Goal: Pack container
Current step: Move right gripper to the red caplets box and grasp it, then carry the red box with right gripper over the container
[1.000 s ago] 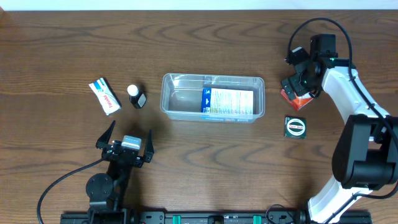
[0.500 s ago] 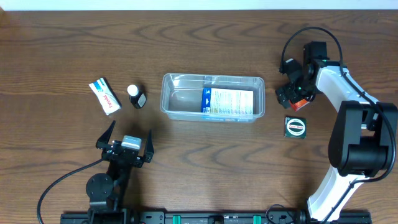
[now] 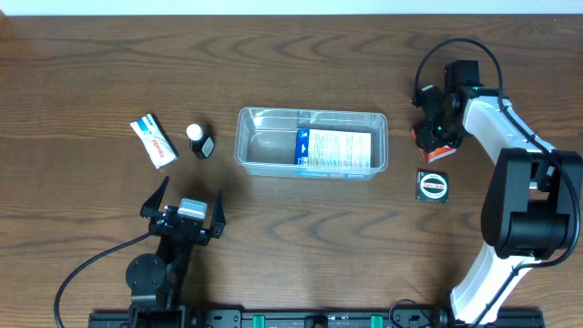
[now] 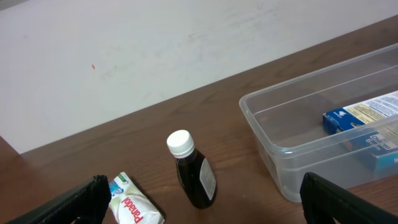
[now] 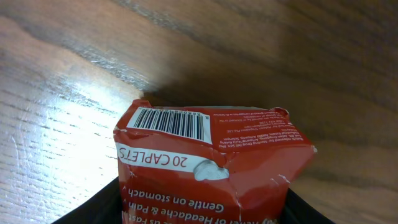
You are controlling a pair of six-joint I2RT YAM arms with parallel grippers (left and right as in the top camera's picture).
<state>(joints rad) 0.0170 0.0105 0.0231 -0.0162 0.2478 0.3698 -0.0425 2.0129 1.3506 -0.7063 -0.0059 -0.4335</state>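
The container (image 3: 312, 113), a clear rectangular tub, stands mid-table with a blue-and-white box (image 3: 335, 148) lying in its right half. It also shows in the left wrist view (image 4: 283, 163), with the box (image 4: 367, 118). My right gripper (image 3: 434, 129) is right of the tub and shut on a red caplet box (image 3: 421, 138). That box fills the right wrist view (image 5: 211, 155) between the fingers (image 5: 199, 214). My left gripper (image 3: 192, 191) is open and empty near the front left, and its fingers (image 4: 205, 214) frame the view.
A small dark bottle with a white cap (image 3: 199, 141) (image 4: 193, 171) and a white Panadol packet (image 3: 153, 140) (image 4: 134, 205) lie left of the tub. A black square packet with a round label (image 3: 433, 186) lies at the right, in front of the right gripper.
My right gripper has shifted a little to the left with the red box and its wrist has turned. The left arm has not moved.
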